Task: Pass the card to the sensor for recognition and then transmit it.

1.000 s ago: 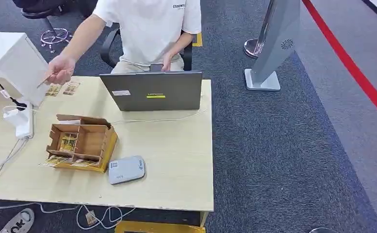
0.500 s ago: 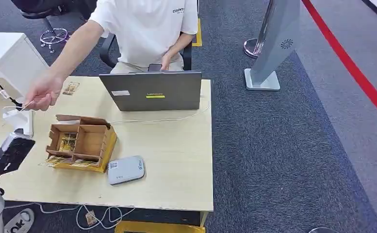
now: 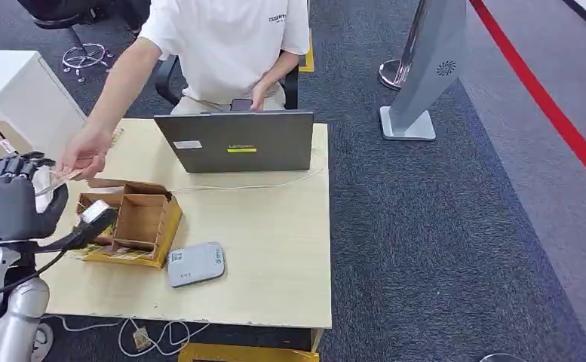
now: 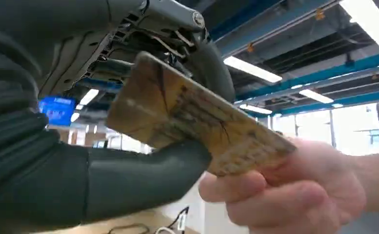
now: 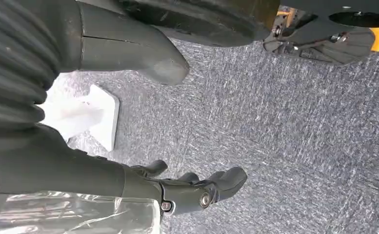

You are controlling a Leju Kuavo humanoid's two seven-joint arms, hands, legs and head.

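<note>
Looking from the head view, we log the pale tabletop across the left-centre of the frame, with a person in a white shirt seated behind it at top centre. A grey laptop stands open at the tabletop's far edge. Left of centre sits a cardboard box with compartments, and just right of and below it a grey sensor.

Our left hand is raised at the left edge. In the left wrist view the card, worn and yellowish, lies between our thumb and fingers at one end, while the person's hand pinches the other end. We cannot tell whether our fingers have clamped it.

Our right hand hangs over grey carpet, fingers loosely apart, holding nothing.
</note>
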